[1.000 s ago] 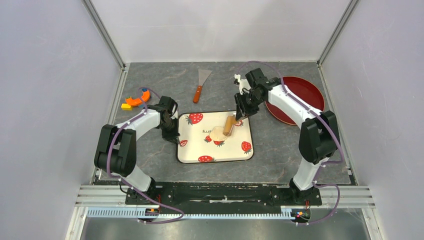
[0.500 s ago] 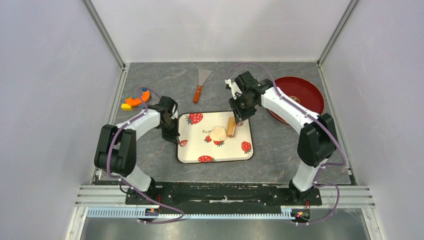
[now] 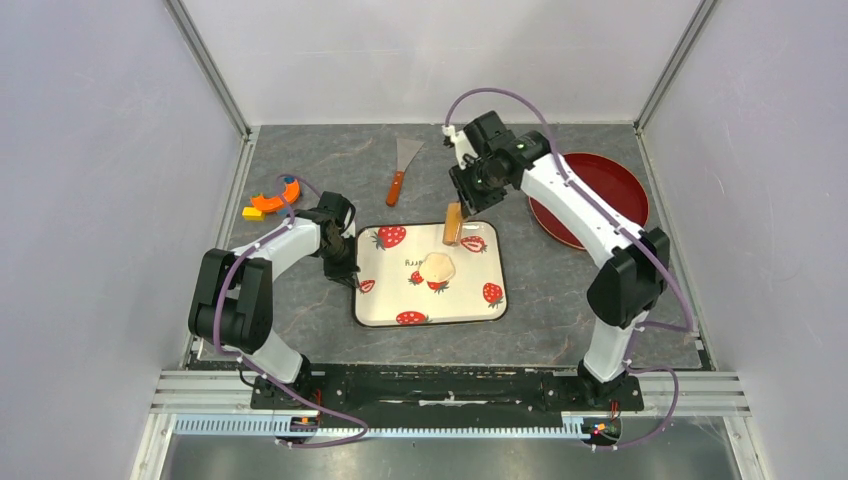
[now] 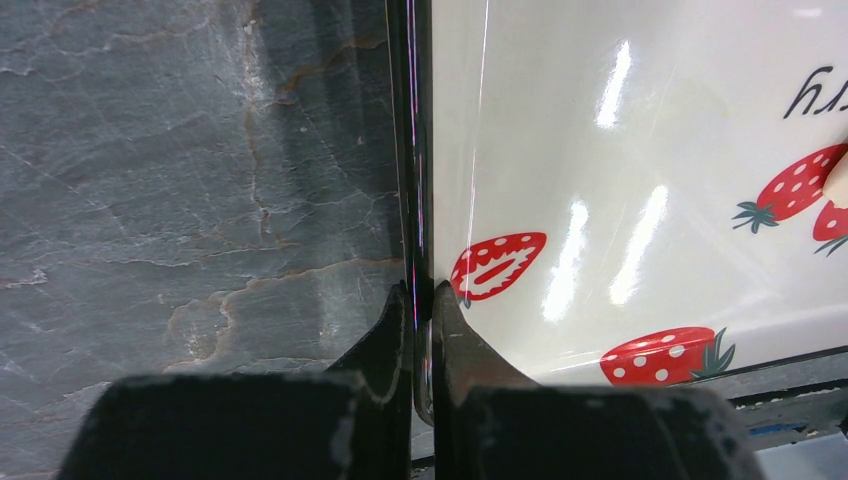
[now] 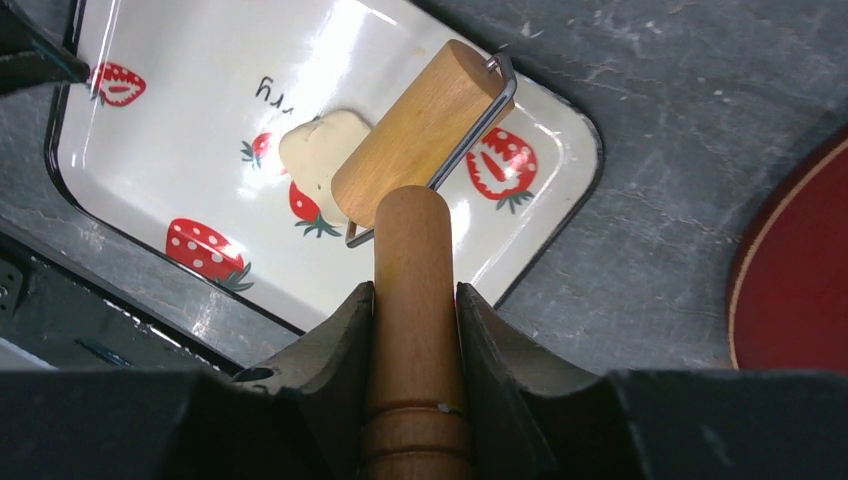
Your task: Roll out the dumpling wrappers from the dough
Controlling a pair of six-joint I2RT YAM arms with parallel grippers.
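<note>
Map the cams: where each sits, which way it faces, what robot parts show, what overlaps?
Top external: above and behind the bases, looking down on the table; both arms whole, plus tray, scraper, red plate.
Left wrist: on the left arm, looking down past the left gripper, shut on the tray's left rim.
Right wrist: on the right arm, looking along the right gripper, shut on the handle of the roller, toward the dough.
Shared: tray in all three; roller and dough in top and right wrist.

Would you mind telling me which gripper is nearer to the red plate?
Right. The right gripper, holding the roller, hangs just left of the plate; the left gripper is clamped on the tray's left rim, across the tray from it.
</note>
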